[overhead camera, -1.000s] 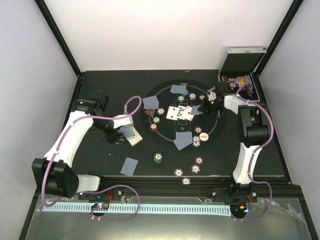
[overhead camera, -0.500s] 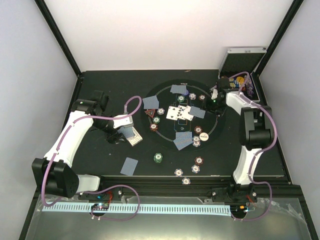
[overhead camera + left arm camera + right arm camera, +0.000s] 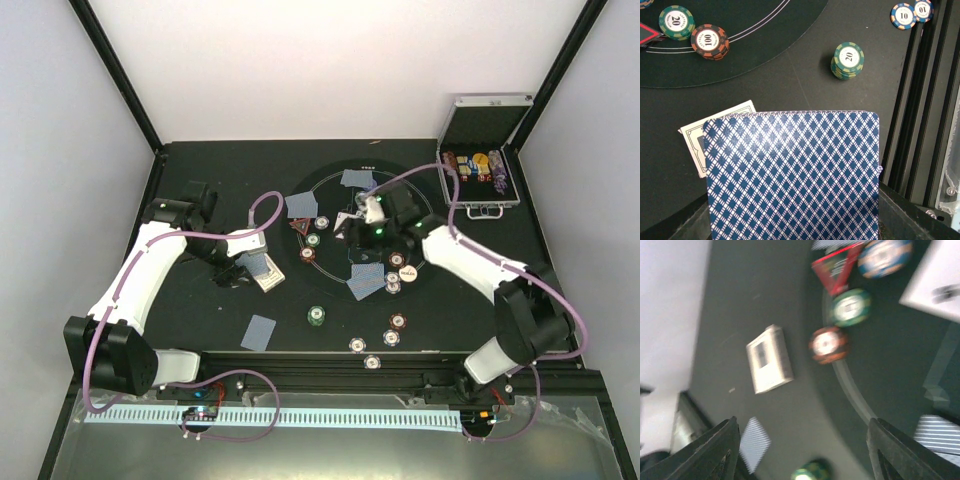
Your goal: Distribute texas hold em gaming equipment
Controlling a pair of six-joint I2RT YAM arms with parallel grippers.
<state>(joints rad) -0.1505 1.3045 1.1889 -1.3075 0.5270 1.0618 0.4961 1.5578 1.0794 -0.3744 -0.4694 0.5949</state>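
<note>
**Black felt, blue-backed cards: left pincer clamped on a stack, right pincer spread wide over the mat**

Matte black covers the table, and a round mat with thin printed rings lies on it. The left gripper is closed on a card stack. Its backs are glossy with a blue and white diamond lattice and have rounded corners. The stack fills the lower half of the left wrist view and hides part of the fingers.

Just behind it, flat on the table, lies a pale rectangular pack. The right wrist view shows that it has thickness.

The right gripper hangs over the middle of the mat. Its two dark fingers stand far apart with nothing between them.

From overhead, single cards lie face down on the mat and one lies off it near the front. A white round button sits by the right arm, which covers part of the mat's centre.

The left wrist view alone makes the chips readable:
- a ridged green chip stack marked 20, on bare table
- a green chip and a red-brown chip, touching each other on the mat
- two blue-edged chips beside the grooved front rail

The right wrist view is blurred. It shows the red triangular marker just beside a green chip, and the corner of a face-up white card.

A silver metal case stands open at the far right with its lid raised and coloured chip rolls inside.
</note>
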